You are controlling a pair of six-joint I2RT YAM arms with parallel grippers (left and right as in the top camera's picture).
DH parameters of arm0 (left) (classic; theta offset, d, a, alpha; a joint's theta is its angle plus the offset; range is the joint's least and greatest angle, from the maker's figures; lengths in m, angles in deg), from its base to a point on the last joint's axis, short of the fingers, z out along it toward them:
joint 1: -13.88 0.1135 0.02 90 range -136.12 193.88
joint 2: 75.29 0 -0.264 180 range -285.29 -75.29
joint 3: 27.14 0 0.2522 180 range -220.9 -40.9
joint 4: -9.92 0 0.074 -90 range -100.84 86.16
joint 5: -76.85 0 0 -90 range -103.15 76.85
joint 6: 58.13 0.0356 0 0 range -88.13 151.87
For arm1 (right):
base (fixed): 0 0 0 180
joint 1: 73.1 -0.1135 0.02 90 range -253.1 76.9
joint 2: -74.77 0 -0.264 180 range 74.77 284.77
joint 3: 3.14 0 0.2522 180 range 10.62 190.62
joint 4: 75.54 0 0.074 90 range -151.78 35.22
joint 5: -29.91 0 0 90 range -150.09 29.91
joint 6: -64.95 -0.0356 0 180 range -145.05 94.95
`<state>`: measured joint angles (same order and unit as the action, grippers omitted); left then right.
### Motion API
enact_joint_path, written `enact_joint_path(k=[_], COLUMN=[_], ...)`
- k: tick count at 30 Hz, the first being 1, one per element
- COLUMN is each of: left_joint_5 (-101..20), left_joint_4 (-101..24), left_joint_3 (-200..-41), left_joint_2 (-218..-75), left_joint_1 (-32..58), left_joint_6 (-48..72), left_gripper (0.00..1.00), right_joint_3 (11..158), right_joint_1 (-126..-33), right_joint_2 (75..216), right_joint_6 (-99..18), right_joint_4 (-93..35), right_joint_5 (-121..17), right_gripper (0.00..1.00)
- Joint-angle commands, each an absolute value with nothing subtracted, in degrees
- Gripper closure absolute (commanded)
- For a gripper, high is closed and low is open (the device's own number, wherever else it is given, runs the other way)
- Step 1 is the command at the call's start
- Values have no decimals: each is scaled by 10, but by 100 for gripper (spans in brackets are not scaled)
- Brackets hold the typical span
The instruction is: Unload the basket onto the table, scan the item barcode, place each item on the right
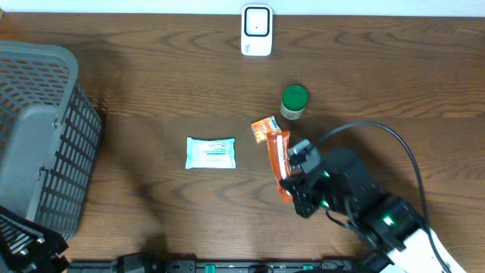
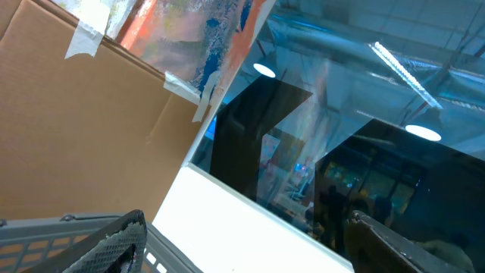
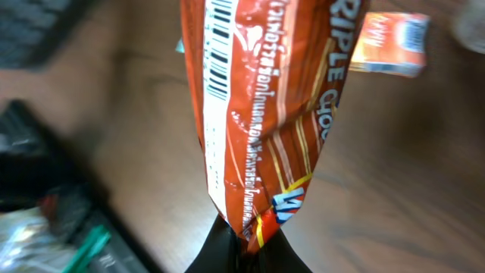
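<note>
Right claw (image 3: 244, 241) pinches the wrapper (image 1: 277, 152), left claw (image 2: 254, 243) gapes wide; next, its barcode (image 3: 218, 53) should face the scanner (image 1: 256, 30).

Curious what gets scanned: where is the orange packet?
Overhead view, right of centre: the right gripper holds the orange packet, just below a small orange box.

R pincer (image 3: 242, 244) clamped shut; L pincer (image 2: 246, 227) wide open.

orange wrapper (image 3: 261, 129), "RIPLE" lettering (start cropped)
</note>
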<state>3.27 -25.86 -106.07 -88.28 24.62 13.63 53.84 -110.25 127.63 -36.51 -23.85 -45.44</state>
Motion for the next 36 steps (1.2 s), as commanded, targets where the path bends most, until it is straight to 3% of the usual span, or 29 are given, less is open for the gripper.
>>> enact_joint_path(k=[1, 11, 18, 25, 36], left_joint_5=[29, 29, 29, 29, 29], left_joint_4=[-254, -254, -254, -254, -254], left_joint_3=[-1057, -1057, -1057, -1057, -1057], left_joint_2=[-876, -876, -876, -876, -876], left_joint_1=[244, 244, 244, 244, 244], left_joint_6=[131, 131, 131, 131, 131], left_gripper=[16, 16, 16, 16, 16], right_joint_3=[604, 953, 1101, 1170, 1175], right_joint_1=[-1105, -1090, -1040, -1015, -1017], right_joint_2=[1344, 1650, 1803, 1933, 2079], right_joint_6=[-365, -254, -192, -90, 215], right_joint_4=[-247, -175, -201, -328, -670], right_joint_5=[-547, -777, -868, -1021, -1139], right_gripper=[99, 99, 99, 99, 99])
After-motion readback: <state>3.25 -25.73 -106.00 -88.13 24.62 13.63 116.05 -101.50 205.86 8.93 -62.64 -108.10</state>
